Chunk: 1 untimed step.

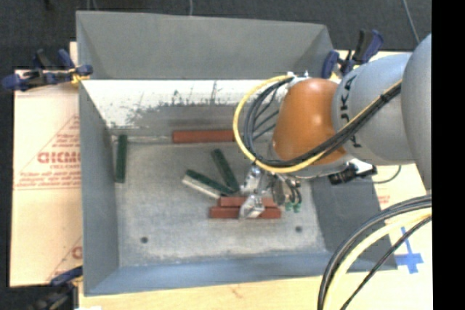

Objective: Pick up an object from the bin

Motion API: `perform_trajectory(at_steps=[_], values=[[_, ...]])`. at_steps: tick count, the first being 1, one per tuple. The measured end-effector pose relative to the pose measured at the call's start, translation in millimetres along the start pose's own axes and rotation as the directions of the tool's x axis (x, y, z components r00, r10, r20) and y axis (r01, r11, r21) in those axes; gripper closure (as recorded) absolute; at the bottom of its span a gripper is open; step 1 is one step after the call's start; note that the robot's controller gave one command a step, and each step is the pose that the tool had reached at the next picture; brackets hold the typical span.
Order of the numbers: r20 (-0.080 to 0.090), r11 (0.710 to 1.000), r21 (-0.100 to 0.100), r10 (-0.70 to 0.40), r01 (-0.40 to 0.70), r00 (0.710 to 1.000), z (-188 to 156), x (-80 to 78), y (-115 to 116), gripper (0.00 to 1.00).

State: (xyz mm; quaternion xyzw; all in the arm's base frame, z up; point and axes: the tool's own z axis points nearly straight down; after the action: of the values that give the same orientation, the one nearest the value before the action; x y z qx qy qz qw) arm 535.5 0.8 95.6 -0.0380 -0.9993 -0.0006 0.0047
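Note:
My gripper is low in the bin, right of the middle, its metal fingers down on a pair of reddish-brown sticks that lie side by side on the floor. Just left of it a pale grey stick and a dark green stick lie side by side, and a second dark green stick slants up from them. A small green piece shows right of the fingers.
Another reddish-brown stick lies along the back wall. A dark green stick stands against the left wall. The arm's orange cover and cables hang over the bin's right side.

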Motion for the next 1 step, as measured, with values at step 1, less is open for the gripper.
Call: perform_trajectory(at_steps=[1], values=[[0.0, 1.0, 0.0, 0.0, 0.0, 1.0, -1.3, 0.4, 0.0, 1.0]])
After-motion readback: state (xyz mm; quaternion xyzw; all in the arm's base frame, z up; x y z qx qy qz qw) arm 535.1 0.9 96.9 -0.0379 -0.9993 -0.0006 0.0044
